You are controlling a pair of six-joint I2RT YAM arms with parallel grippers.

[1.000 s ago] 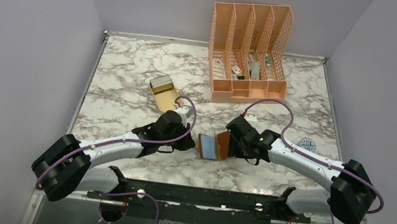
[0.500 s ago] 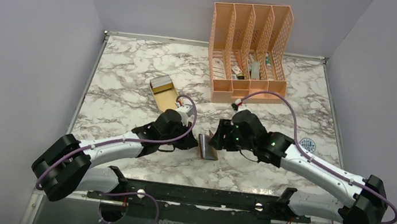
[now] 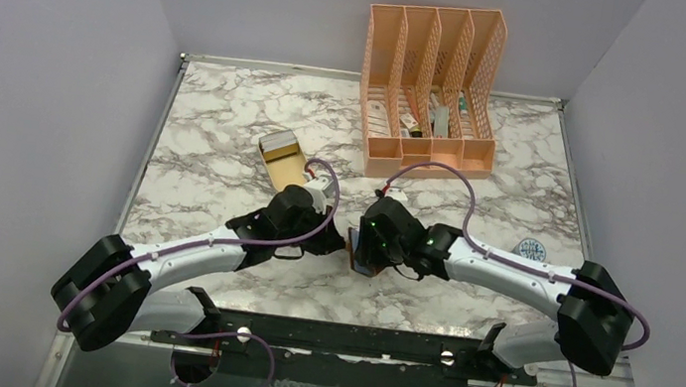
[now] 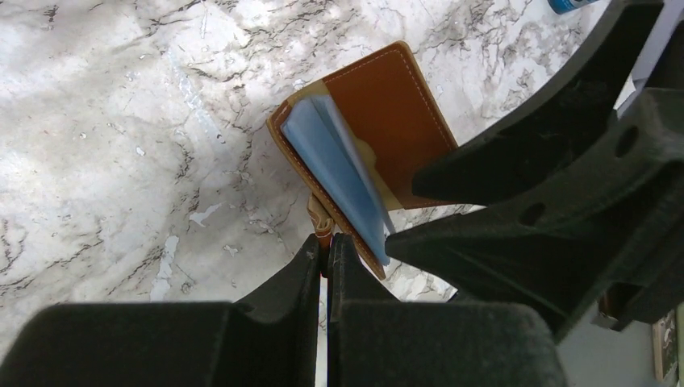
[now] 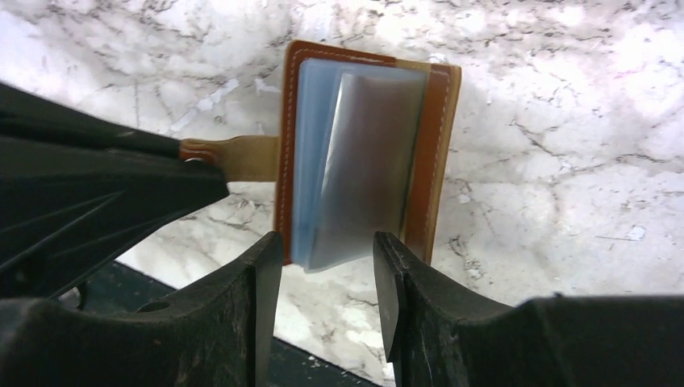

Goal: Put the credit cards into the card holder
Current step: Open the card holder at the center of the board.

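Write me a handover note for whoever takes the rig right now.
Left claw: shut on the snap tab of the card holder.
Right claw: open, fingers either side of the near edge of the bluish pockets.
The credit cards appear to lie in the beige tray beyond the left arm; too small to be sure.
Done: holder partly open, no card in either claw.
Left: fetch each card and slide it into a pocket.

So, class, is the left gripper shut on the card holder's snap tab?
Yes, the left gripper pinches the card holder by its tab.
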